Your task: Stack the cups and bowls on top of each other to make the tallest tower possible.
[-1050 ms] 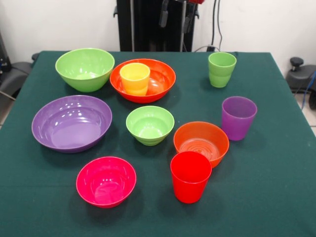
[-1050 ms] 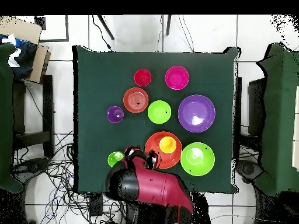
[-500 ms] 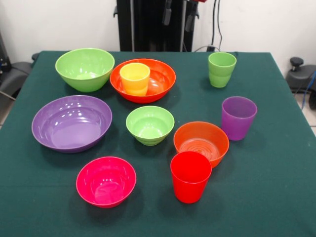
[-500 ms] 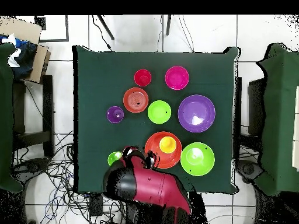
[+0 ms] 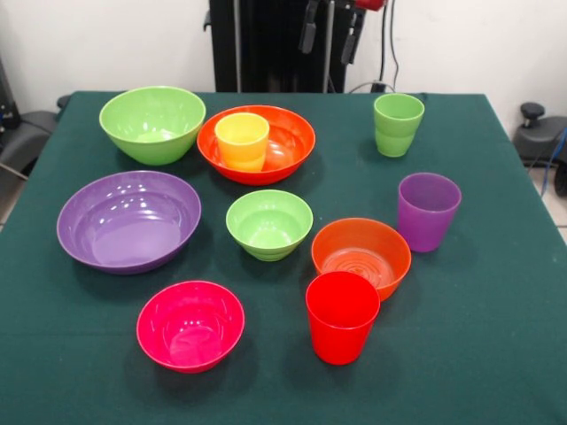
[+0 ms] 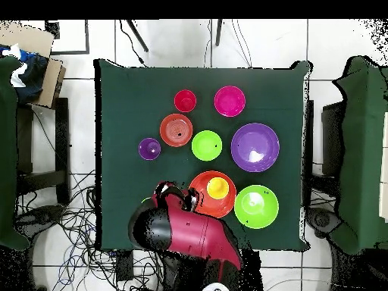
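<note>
My gripper (image 5: 330, 31) hangs open at the back edge of the table, between the large orange bowl (image 5: 288, 146) and the light green cup (image 5: 398, 124), and holds nothing. A yellow cup (image 5: 242, 140) stands inside that orange bowl. Left of it is the large lime green bowl (image 5: 152, 122). The large purple bowl (image 5: 129, 220), small lime green bowl (image 5: 269, 223), small orange bowl (image 5: 361, 255) and purple cup (image 5: 428, 211) stand mid-table. In front are the pink bowl (image 5: 190, 324) and red cup (image 5: 341, 316). In the overhead view my arm (image 6: 186, 235) covers the light green cup.
The dark green tablecloth (image 5: 496, 354) covers the whole table. Other tables stand at both sides (image 6: 364, 151). A cardboard box (image 6: 34, 53) sits off the table's corner, and cables (image 6: 76, 220) lie on the floor.
The gripper has drifted to the right in the front view and come slightly lower. Overhead, the arm now hides the light green cup. No cup or bowl has moved.
</note>
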`<action>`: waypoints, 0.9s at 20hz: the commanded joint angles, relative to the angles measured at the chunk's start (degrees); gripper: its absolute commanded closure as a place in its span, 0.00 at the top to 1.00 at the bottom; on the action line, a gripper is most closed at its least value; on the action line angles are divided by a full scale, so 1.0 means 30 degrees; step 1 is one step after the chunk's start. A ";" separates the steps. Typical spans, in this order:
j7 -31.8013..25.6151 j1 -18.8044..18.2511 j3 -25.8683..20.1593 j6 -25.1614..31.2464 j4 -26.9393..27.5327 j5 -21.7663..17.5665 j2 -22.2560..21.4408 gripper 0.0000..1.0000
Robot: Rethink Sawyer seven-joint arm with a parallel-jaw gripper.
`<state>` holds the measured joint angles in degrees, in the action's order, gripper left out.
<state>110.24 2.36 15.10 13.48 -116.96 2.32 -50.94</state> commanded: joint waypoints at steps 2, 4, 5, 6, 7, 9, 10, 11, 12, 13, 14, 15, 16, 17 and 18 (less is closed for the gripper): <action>0.3807 0.0905 0.0064 0.2837 0.2775 0.1344 0.2236 1.00; 0.3926 0.1113 0.0282 0.2904 0.3074 0.1520 0.2459 1.00; 0.3975 0.1214 0.0401 0.2949 0.3255 0.1615 0.2574 1.00; 0.4006 0.1250 0.0461 0.2928 0.3366 0.1692 0.2694 1.00; 0.3985 0.1220 0.0435 0.2904 0.3446 0.1774 0.2801 1.00; 0.3873 0.1091 0.0336 0.2744 0.3596 0.1929 0.3044 1.00; 0.3878 0.1130 0.0397 0.2776 0.3702 0.1981 0.3109 1.00; 0.3884 0.1170 0.0459 0.2808 0.3807 0.2033 0.3175 1.00; 0.3898 0.1235 0.0555 0.2871 0.3933 0.2067 0.3233 1.00; 0.3912 0.1301 0.0651 0.2933 0.4059 0.2101 0.3291 1.00; 0.3913 0.1322 0.0687 0.2940 0.4143 0.2166 0.3371 1.00; 0.3894 0.1346 0.0734 0.2920 0.4272 0.2202 0.3471 1.00; 0.3924 0.1403 0.0772 0.2917 0.4362 0.2264 0.3541 1.00; 0.3929 0.1453 0.0832 0.2921 0.4490 0.2319 0.3639 1.00; 0.3958 0.1531 0.0872 0.2866 0.4549 0.2386 0.3739 1.00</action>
<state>110.93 5.21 19.23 16.23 -107.69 7.51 -44.48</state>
